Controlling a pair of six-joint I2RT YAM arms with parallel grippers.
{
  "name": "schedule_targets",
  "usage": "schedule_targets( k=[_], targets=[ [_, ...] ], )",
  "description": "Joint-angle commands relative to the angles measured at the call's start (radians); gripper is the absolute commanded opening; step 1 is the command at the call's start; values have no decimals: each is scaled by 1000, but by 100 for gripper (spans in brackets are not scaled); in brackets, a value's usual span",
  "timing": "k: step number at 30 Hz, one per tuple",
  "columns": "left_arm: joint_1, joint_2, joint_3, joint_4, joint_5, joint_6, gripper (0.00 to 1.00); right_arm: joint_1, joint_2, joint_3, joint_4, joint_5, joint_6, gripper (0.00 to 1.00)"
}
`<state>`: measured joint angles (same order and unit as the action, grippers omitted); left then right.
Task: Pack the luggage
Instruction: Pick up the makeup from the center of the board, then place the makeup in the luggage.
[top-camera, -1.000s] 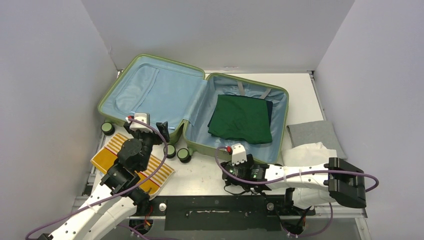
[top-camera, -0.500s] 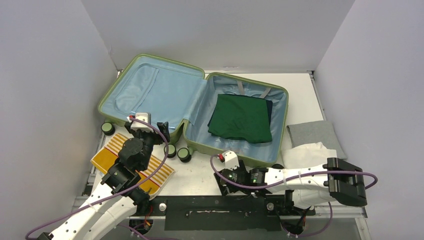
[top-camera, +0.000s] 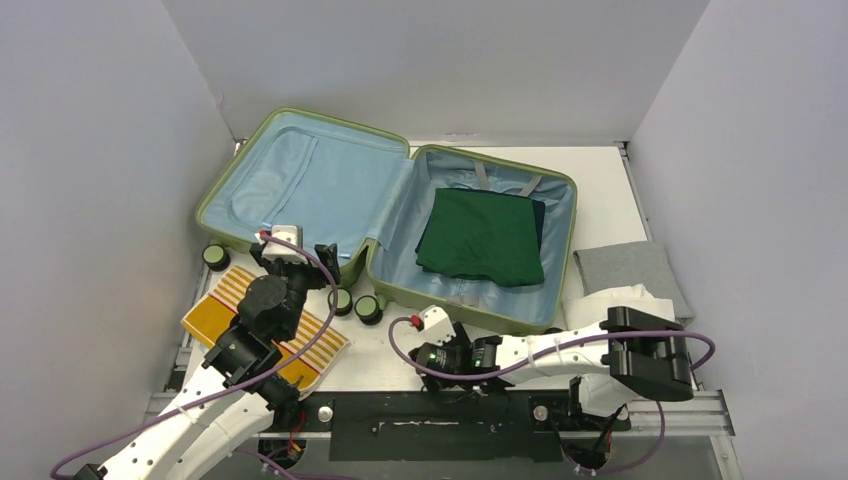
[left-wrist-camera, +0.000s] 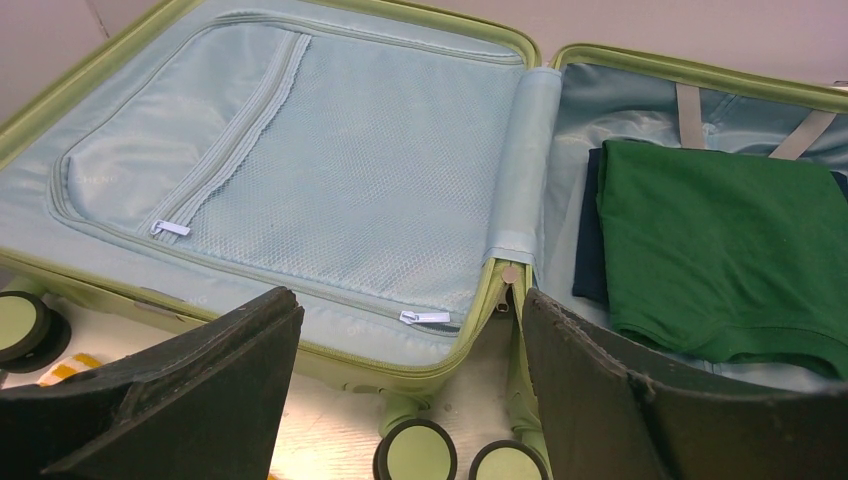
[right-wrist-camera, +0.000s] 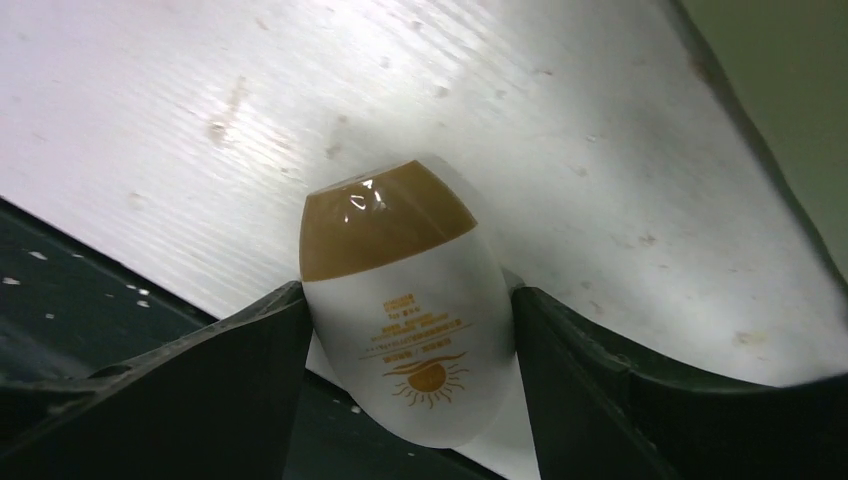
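Having slid leftward along the near table edge, the right gripper (right-wrist-camera: 408, 296) is closing against both sides of a sunscreen bottle (right-wrist-camera: 410, 345), readying it for the open luggage (top-camera: 330, 190) lying just beyond its fingers.

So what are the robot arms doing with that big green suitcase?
They are packing it. The luggage lies open with a folded green garment in its right half. The right gripper has its fingers either side of a small white bottle on the table, probably to pick it up. The left gripper hovers open near the suitcase, empty.
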<state>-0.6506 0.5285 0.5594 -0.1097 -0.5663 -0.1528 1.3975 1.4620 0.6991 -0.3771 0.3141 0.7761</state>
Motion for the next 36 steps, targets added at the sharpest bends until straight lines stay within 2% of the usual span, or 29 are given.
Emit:
schedule_targets(
  k=[1,5,7,11,15,17,19,24,27,31,36],
  targets=[
    [6,-6,7,18,9,-7,78,42,55,29,-11,31,-20,63],
    [6,-12,7,19,8,-7,78,77,26,70,-67,60,-29,41],
    [6,-16,7,19,8,-7,78,91,-6,98,-105,74,-38,33],
    [7,-20,7,21,5,-7,78,98,-90,182,-192,97,-64,26],
    [8,-29,7,22,-11,-7,78,72,-164,321,-244,110,-117,24],
    [8,-37,5,22,-24,-8,78,15,-189,388,-252,92,-154,24],
    [8,-47,2,22,-37,-10,78,-94,-211,436,-222,47,-207,24],
    [11,-56,-3,22,-39,-13,78,-494,-220,461,-41,-102,-296,24],
    [9,-55,-3,16,-38,-17,78,-667,-165,451,91,-192,-276,24],
    [11,-45,-5,25,-23,-18,78,-770,-17,507,210,-251,-218,24],
    [12,-39,-1,23,-16,-19,78,-841,182,569,396,-306,-42,24]
  ],
)
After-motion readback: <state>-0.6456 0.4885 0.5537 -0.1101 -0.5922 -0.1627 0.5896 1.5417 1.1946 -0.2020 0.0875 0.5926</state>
